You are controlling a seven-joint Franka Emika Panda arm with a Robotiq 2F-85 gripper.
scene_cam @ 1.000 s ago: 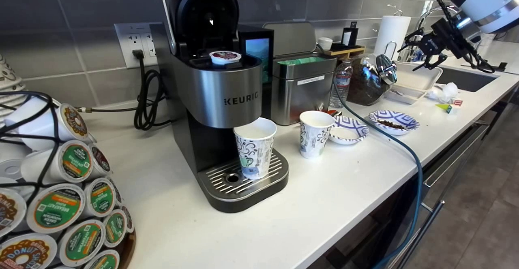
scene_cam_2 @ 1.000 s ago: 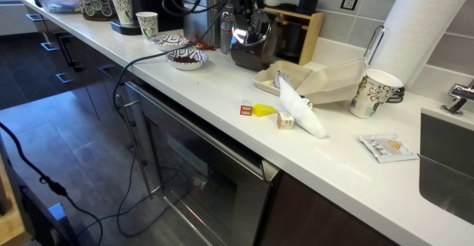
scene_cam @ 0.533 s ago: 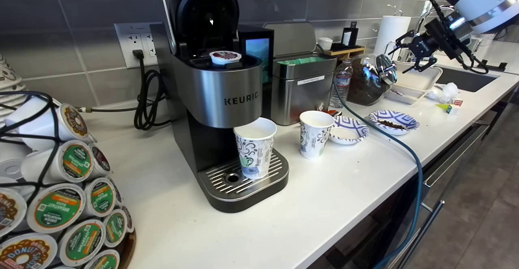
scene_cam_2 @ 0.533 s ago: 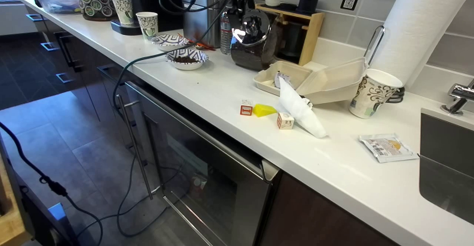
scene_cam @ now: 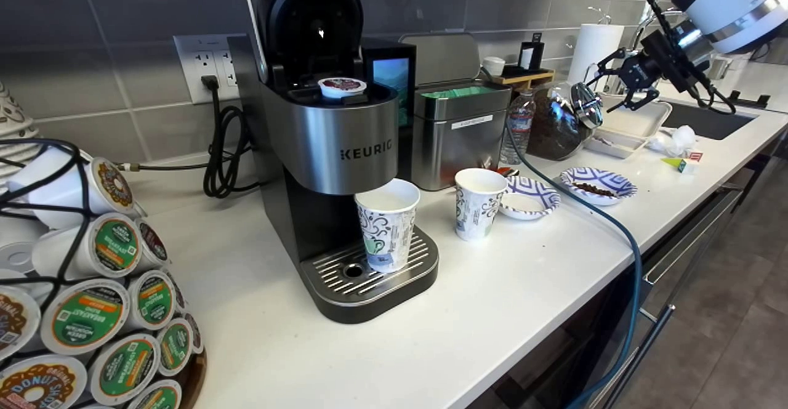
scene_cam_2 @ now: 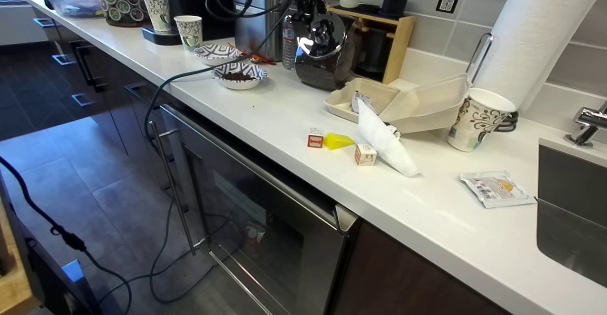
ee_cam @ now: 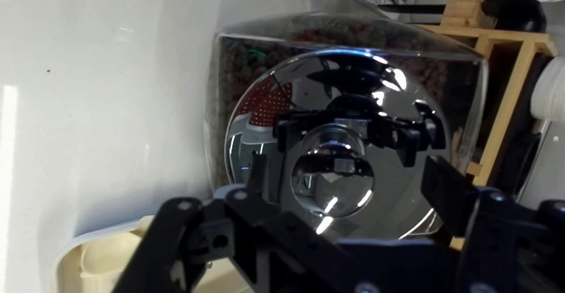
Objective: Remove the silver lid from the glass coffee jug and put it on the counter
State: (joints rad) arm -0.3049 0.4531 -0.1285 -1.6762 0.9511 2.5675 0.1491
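The glass coffee jug (scene_cam: 552, 127) is a round glass jar of dark beans, tilted on the white counter (scene_cam: 542, 286). It also shows in an exterior view (scene_cam_2: 320, 74). Its shiny silver lid (scene_cam: 586, 106) is on its mouth and faces my gripper (scene_cam: 599, 97). In the wrist view the lid (ee_cam: 393, 191) fills the middle, with a round knob (ee_cam: 333, 182) standing out of it. My gripper (ee_cam: 345, 169) is open and empty. Its fingers stand wide on both sides of the knob. I cannot tell whether the fingertips touch the lid.
A water bottle (scene_cam: 521, 127) and steel bin (scene_cam: 460, 132) stand beside the jug. A wooden rack (scene_cam_2: 399, 49) is behind it. An open takeout box (scene_cam_2: 348, 113), bowls (scene_cam_2: 239, 83) and blocks (scene_cam_2: 365, 155) lie nearby. A blue cable (scene_cam: 615, 224) crosses the counter.
My gripper has moved left and slightly down toward the lid in an exterior view, with most of the motion in the first half second. It has begun to close. The jug and lid have not moved.
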